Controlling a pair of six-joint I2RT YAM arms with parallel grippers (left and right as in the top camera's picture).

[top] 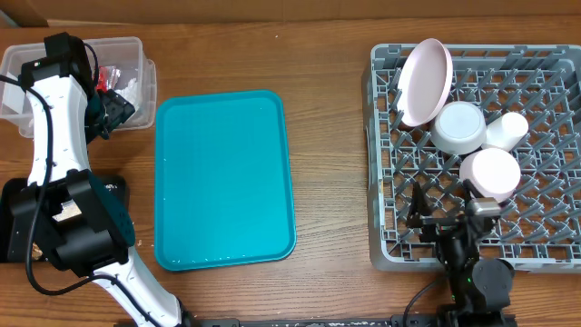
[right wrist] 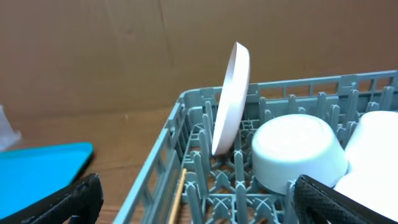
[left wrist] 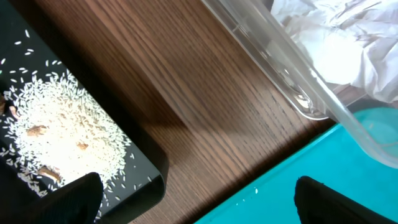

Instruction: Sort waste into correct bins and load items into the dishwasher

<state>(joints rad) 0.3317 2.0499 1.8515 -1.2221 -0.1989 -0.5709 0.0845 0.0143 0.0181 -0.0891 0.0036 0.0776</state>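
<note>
**While both claws hang wide: dishes in the rack, trash in the tub**

When you look from overhead, it's a brown wood-grain table (top: 327,136) with cardboard along the 12 o'clock edge. The clear tub (top: 138,56) sits at 10 o'clock, with the crumpled napkin (top: 129,89) and a red wrapper (top: 111,74) inside. The left gripper (top: 112,109) hangs at the tub's 5 o'clock corner. The black tray (top: 13,227) is at 8 o'clock, mostly hidden under the white arm. A teal serving tray (top: 222,177) lies left of centre. The grey dish rack (top: 388,182) fills the 3 o'clock side. In it, the pale pink plate (top: 425,80) stands on edge at 11 o'clock. A small white bowl (top: 458,127), a white cup (top: 507,129) and another pale bowl (top: 490,173) are bunched together just right of it. The right gripper (top: 445,218) hovers over the rack's 6 o'clock edge.

Left wrist view: both black fingers (left wrist: 78,196) sit out in the bottom corners, so that claw is wide and holding nothing. Rice-like crumbs (left wrist: 62,134) with a few brown bits are heaped in the black tray at 9 o'clock. The tub wall and napkin are at 1 o'clock, the teal tray at 5 o'clock, with bare wood between them.

Right wrist view: the fingers are spread to both bottom corners again, wide and holding nothing. The plate leans between pegs at 12 o'clock, and the white bowl sits upside down just right of it. The wall behind is plain brown cardboard.
</note>
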